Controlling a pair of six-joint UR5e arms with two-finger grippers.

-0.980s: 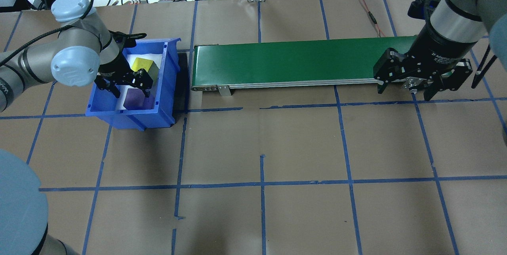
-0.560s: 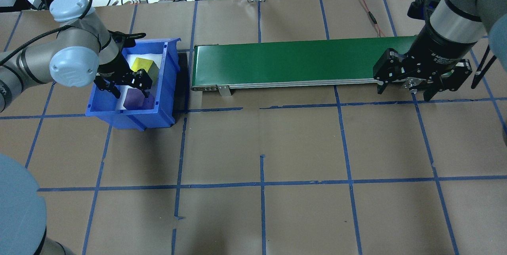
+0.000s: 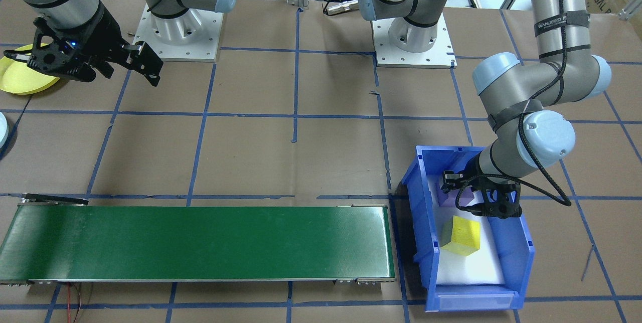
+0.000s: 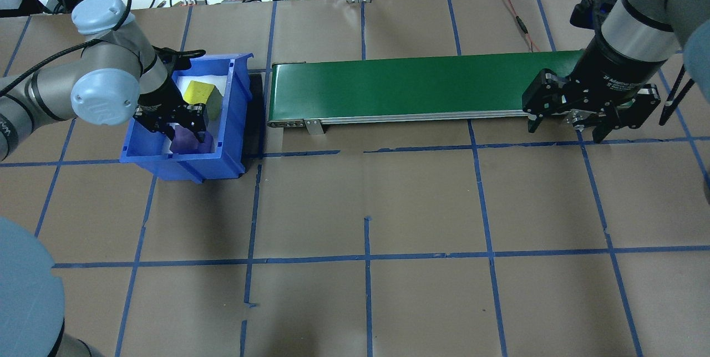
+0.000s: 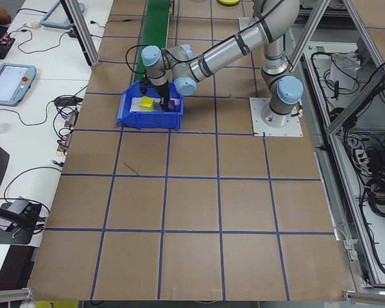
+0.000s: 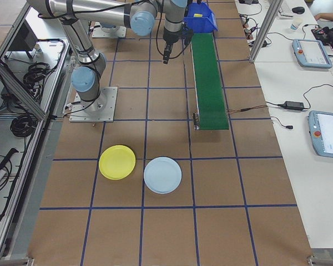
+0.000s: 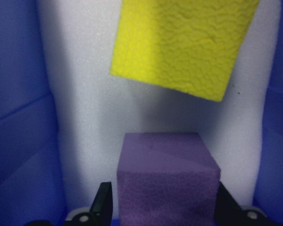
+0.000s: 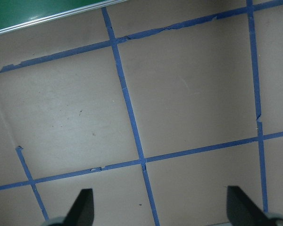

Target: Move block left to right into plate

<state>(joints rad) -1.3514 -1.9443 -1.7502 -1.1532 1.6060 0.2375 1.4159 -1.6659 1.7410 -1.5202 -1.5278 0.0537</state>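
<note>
In the overhead view, we see the bin (image 4: 222, 124) at the left of the frame, just beside the left end of the conveyor (image 4: 410, 88), which runs across to the right. 2 blocks lie in the bin: one block (image 4: 198, 92) toward the top of the frame, the other block (image 4: 186, 142) below it, between the fingers of the left gripper (image 4: 176, 126). The right gripper (image 4: 589, 118) hangs at the conveyor's right end. In the right-side view, 2 plates (image 6: 117, 162) (image 6: 162, 174) lie side by side below the conveyor's near end.
</note>
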